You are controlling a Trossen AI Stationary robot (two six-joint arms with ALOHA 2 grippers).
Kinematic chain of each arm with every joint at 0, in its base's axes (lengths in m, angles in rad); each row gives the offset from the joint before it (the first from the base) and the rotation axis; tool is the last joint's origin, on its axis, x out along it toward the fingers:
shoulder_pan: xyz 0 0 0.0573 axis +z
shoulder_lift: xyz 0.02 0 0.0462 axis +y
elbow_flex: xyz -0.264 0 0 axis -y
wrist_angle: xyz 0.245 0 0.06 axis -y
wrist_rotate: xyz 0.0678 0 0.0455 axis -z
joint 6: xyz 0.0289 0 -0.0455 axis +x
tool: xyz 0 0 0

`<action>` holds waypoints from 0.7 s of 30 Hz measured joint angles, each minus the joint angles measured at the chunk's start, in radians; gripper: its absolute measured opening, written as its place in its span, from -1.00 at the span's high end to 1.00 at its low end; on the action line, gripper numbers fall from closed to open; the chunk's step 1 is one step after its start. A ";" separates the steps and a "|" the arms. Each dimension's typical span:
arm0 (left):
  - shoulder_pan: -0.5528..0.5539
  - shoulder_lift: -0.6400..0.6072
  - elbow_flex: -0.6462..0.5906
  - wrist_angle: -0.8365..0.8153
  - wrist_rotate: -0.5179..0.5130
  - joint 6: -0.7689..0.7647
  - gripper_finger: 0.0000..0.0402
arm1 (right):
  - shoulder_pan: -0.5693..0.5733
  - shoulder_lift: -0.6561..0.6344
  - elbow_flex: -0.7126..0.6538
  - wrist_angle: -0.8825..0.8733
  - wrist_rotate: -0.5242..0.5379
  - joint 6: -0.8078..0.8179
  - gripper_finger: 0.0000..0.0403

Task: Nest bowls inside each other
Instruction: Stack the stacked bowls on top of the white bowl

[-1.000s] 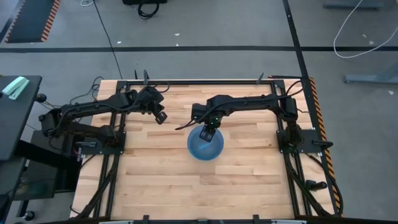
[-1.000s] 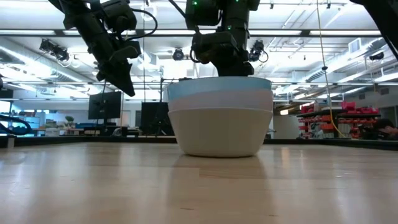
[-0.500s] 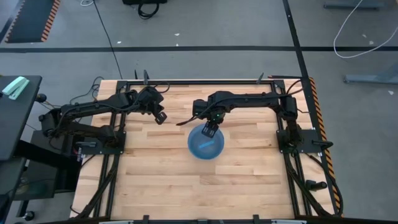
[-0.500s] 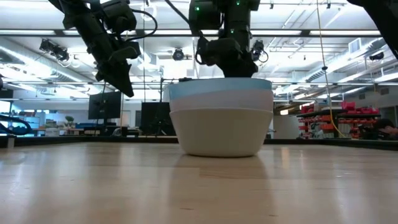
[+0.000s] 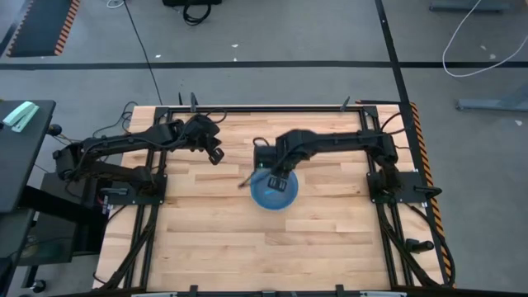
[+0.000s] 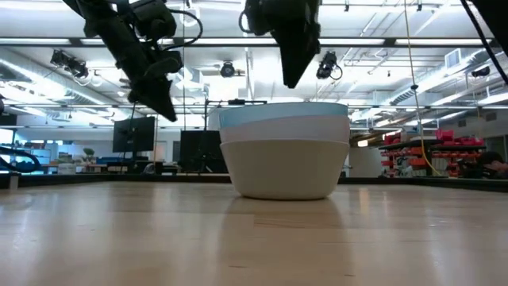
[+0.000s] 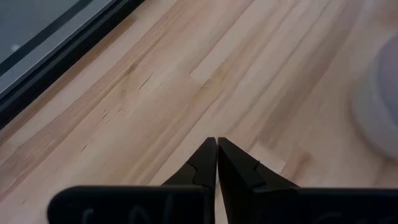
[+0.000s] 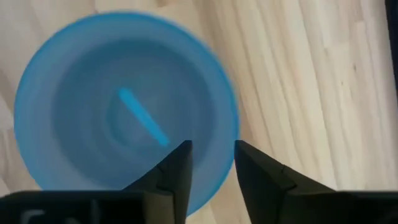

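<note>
The bowls stand nested in one stack at the table's middle. The translucent blue bowl (image 5: 274, 192) (image 8: 118, 118) sits inside the pale grey-green bowl (image 6: 283, 168), which rests by its base on the wood. A pale pinkish band and the blue rim (image 6: 282, 112) show above it in the low view. My right gripper (image 5: 276, 176) (image 6: 291, 78) (image 8: 211, 148) hangs open just above the blue bowl's rim on the far side, clear of it. My left gripper (image 5: 216, 155) (image 6: 164, 110) (image 7: 217, 146) is shut, waiting in the air to the stack's far left.
Bare wooden table (image 5: 206, 231) lies around the stack on every side. A black frame rail (image 5: 264, 107) borders the table, and it also shows in the left wrist view as the rail (image 7: 56, 59). The room's shelves and monitors stand beyond the far edge.
My right gripper has lifted up from the blue bowl's far rim and now hangs clear above it. Its arm has risen almost straight up. The stack has stayed on the table. My left arm has kept still.
</note>
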 joint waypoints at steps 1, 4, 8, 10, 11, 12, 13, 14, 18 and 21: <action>-0.008 0.004 0.000 0.020 0.001 0.002 0.89 | 0.017 0.000 -0.007 0.000 0.009 -0.011 0.40; -0.035 0.025 0.000 0.114 0.028 0.025 0.88 | 0.060 0.000 -0.025 0.006 0.042 -0.017 0.59; -0.075 0.051 0.000 0.242 0.120 0.039 0.91 | 0.099 0.001 -0.027 0.007 0.127 -0.011 0.92; -0.093 0.052 0.000 0.267 0.142 0.059 0.94 | 0.107 0.001 -0.033 0.012 0.154 -0.004 0.96; -0.103 0.052 0.000 0.277 0.143 0.062 0.95 | 0.112 0.001 -0.039 0.016 0.165 -0.001 0.94; -0.111 0.052 0.000 0.287 0.145 0.063 0.95 | 0.114 0.001 -0.047 0.019 0.168 0.000 0.94; -0.116 0.052 0.000 0.291 0.145 0.065 0.96 | 0.116 0.001 -0.057 0.022 0.170 0.000 0.94; -0.120 0.051 0.000 0.290 0.145 0.065 0.96 | 0.116 0.001 -0.069 0.028 0.170 0.000 0.96; -0.138 0.050 0.000 0.282 0.146 0.061 0.91 | 0.116 -0.022 -0.154 0.114 0.172 -0.002 0.97; -0.156 0.050 0.000 0.280 0.151 0.064 0.87 | 0.105 -0.076 -0.260 0.235 0.172 -0.016 0.98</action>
